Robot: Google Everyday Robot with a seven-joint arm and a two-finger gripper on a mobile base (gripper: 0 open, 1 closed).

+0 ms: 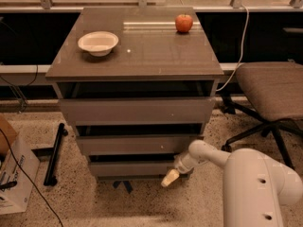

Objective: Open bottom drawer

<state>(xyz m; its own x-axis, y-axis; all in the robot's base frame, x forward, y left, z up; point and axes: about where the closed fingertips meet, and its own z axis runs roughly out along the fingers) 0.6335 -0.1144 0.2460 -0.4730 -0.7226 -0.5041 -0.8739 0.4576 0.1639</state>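
Item: gripper (170, 178), pale-tipped, low at the front right foot of the bench (156, 56), just under the right end of the bottom drawer (132, 168). You cannot tell whether it is open or closed, but it grips nothing. It looks to be at or just short of the drawer's lower edge.

Item: arm (208, 154), reaching in from the bench's right front.

Item: bottom drawer, the lowest of three fronts on the bench. It is flat, without a handle, and has a dark gap above its top edge. The front faces out toward you. Its long axis runs level, left to right across the bench's front, and its travel would be straight out from the bench.

Hazards, as judged from here:
- With no handle, your purchase is only an edge, so the gripper may slide off the smooth front.
- A pull from the right corner alone may skew the drawer on its runners and jam it.
- A contact set too high would catch the middle drawer (137, 144) instead.
- A hard tug may shift the whole bench, setting the apple (184, 23) at the top's rear right rolling and disturbing the bowl (98, 42) on the top's left.

Item: office chair (272, 89), right of the bench and near the arm, so watch the elbow.
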